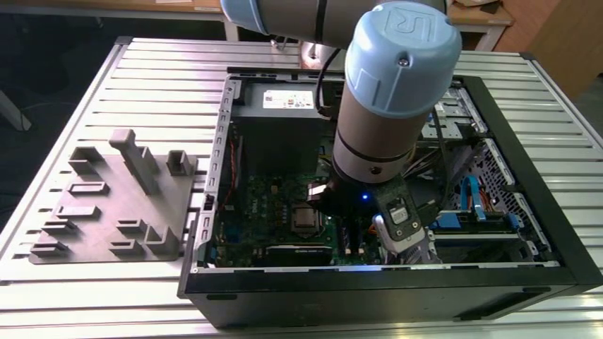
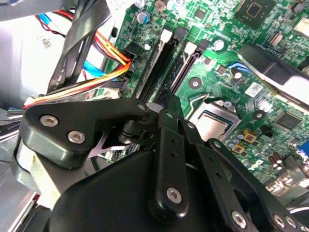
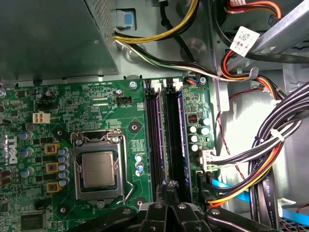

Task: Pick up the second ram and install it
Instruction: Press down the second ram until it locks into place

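Ahead of the gripper [image 3: 170, 193] the long memory slots [image 3: 166, 140] lie open from above. On one side, the cable bundle [image 3: 270, 159] crowds close; on the other, the processor socket [image 3: 99, 166] sits low, leaving room.

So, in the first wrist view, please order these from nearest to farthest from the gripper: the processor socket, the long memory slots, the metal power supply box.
1. Memory slots, running away from the gripper.
2. Processor socket, beside the slots.
3. Power supply box, beyond the motherboard's far edge.

Robot arm [image 1: 386, 120] inside open computer case [image 1: 396, 282], beside grey holder block [image 1: 118, 205].
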Action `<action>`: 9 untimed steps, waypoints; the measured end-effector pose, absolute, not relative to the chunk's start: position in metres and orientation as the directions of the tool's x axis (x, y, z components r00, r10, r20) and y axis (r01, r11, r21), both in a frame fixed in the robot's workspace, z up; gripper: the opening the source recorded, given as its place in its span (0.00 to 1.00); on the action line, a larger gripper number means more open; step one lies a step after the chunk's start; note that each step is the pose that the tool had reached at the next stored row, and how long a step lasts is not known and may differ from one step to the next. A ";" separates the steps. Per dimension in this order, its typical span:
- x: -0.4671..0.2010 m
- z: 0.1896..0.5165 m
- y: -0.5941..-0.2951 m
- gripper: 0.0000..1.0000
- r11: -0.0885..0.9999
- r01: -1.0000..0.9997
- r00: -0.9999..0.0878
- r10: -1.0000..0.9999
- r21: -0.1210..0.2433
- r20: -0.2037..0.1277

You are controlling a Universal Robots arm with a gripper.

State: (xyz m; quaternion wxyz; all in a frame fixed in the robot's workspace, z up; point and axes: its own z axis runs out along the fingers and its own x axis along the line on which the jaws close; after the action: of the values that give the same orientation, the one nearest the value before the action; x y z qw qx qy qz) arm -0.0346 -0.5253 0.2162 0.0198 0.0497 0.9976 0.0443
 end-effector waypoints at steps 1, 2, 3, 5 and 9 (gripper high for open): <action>-0.035 0.216 -0.525 0.07 0.991 0.097 -0.994 0.101 0.090 -0.035; -0.035 0.216 -0.525 0.07 0.991 0.097 -0.994 0.101 0.090 -0.035; -0.035 0.216 -0.525 0.07 0.991 0.097 -0.994 0.101 0.090 -0.035; -0.035 0.217 -0.525 0.07 0.991 0.097 -0.994 0.101 0.091 -0.035; -0.035 0.228 -0.525 0.07 0.991 0.097 -0.994 0.101 0.091 -0.035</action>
State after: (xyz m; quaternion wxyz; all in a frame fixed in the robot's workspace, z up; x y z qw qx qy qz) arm -0.0346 -0.5252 0.2283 0.0199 0.0497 0.9976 0.0446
